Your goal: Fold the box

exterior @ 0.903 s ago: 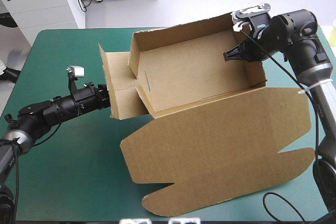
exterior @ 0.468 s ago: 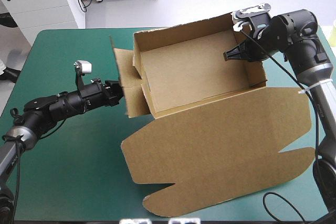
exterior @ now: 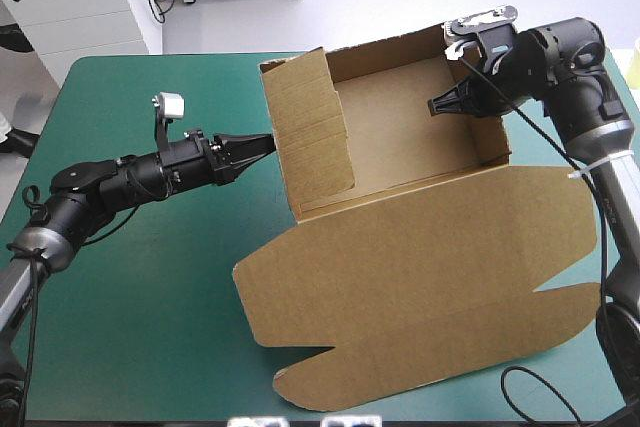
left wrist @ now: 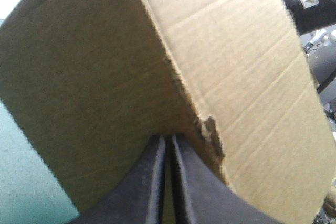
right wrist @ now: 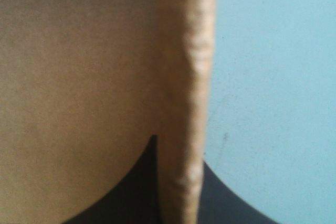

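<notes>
The brown box (exterior: pixel 410 142) stands as an open tray at the table's far middle, with its lid (exterior: pixel 420 277) lying flat toward the front edge. Its left side wall (exterior: pixel 310 132) stands raised and leans in over the tray floor. My left gripper (exterior: pixel 268 139) is shut, its tips pressed against the outer face of that wall (left wrist: pixel 105 77); in the left wrist view the left gripper (left wrist: pixel 168 139) forms one pointed arch. My right gripper (exterior: pixel 437 105) is shut on the box's right wall, whose top edge (right wrist: pixel 184 77) runs between the right gripper's (right wrist: pixel 178 156) black fingers.
Bare teal-green cover (exterior: pixel 130 297) stretches left of the box and toward the front-left corner. The lid's front flaps (exterior: pixel 330 387) reach almost to the table's front edge. A pale yellow object (exterior: pixel 635 62) shows at the far right edge.
The left gripper moved right and toward the box, swinging the left side flap from spread outward to upright and leaning over the tray. The right arm and its hold stayed as they were.
</notes>
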### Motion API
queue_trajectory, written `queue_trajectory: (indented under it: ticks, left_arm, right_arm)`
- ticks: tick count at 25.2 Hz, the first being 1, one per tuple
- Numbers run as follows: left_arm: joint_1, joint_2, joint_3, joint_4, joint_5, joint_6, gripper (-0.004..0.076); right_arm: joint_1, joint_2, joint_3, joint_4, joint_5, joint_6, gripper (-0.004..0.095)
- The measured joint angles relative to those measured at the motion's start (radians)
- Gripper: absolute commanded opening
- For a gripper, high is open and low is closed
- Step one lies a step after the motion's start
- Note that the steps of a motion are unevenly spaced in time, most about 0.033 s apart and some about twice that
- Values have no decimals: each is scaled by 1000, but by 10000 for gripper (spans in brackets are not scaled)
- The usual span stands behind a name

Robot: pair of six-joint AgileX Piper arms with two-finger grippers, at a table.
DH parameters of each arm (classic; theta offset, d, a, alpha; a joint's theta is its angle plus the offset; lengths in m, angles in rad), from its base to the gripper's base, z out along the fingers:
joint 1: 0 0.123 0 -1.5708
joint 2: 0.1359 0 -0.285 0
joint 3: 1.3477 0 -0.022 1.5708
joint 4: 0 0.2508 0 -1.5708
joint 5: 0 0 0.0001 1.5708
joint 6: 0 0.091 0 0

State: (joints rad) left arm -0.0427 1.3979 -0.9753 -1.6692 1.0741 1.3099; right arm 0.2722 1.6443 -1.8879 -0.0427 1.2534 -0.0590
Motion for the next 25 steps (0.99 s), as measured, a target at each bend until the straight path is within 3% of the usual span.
queue_trajectory:
  ticks: [4, 6, 14, 19, 25]
  left_arm:
    - [0, 0, -45, 0, 15, -41, 316]
    - [0, 0, -58, 0, 10, -61, 351]
    - [-1, 0, -66, 0, -39, -154, 349]
    - [-32, 1, -100, 190, -186, -323, 348]
    - [-216, 7, -234, 522, -429, -624, 348]
  right_arm:
    - [0, 1, 0, -2, 0, -1, -18]
    - [0, 4, 0, -3, 0, -1, -18]
    - [0, 6, 0, -3, 0, -9, -17]
    - [0, 6, 0, -11, 0, -11, -17]
    - [2, 7, 0, -27, -1, -13, -17]
